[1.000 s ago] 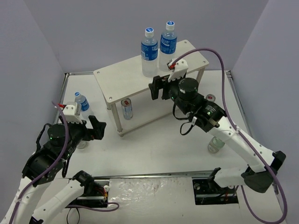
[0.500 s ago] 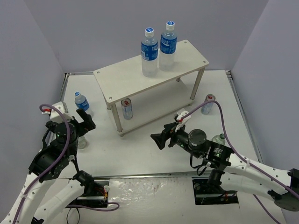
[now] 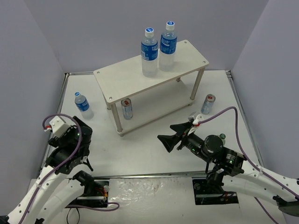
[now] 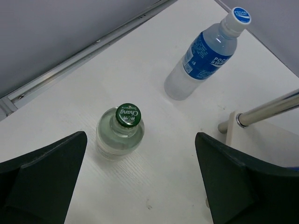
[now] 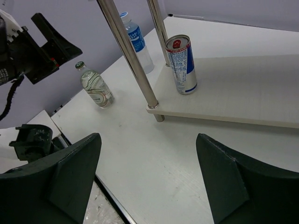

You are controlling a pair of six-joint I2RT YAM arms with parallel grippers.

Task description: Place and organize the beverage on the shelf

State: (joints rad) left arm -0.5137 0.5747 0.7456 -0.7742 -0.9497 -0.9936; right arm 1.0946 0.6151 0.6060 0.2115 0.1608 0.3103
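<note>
The shelf (image 3: 126,77) carries two tall blue-labelled bottles (image 3: 149,46) on its top board and a slim silver can (image 3: 126,108) on its lower board. A second can (image 3: 208,103) stands on the table to the right. A small blue-labelled bottle (image 3: 82,103) stands to the left. My left gripper (image 4: 145,151) is open and empty above a small clear green-capped bottle (image 4: 120,131), which my left arm hides in the top view. My right gripper (image 3: 167,133) is open and empty, low in front of the shelf. The right wrist view shows the can (image 5: 182,65) and the green-capped bottle (image 5: 96,86).
Another small clear bottle (image 3: 222,137) shows partly behind my right arm. The shelf's metal leg (image 4: 268,109) and lower board corner (image 4: 243,135) lie right of my left gripper. Grey walls enclose the table on three sides. A metal rail (image 3: 63,100) runs along the left edge.
My right arm has drawn back from the shelf top and come down low in front of the shelf. My left arm has pulled back toward its base, now over the green-capped bottle.
</note>
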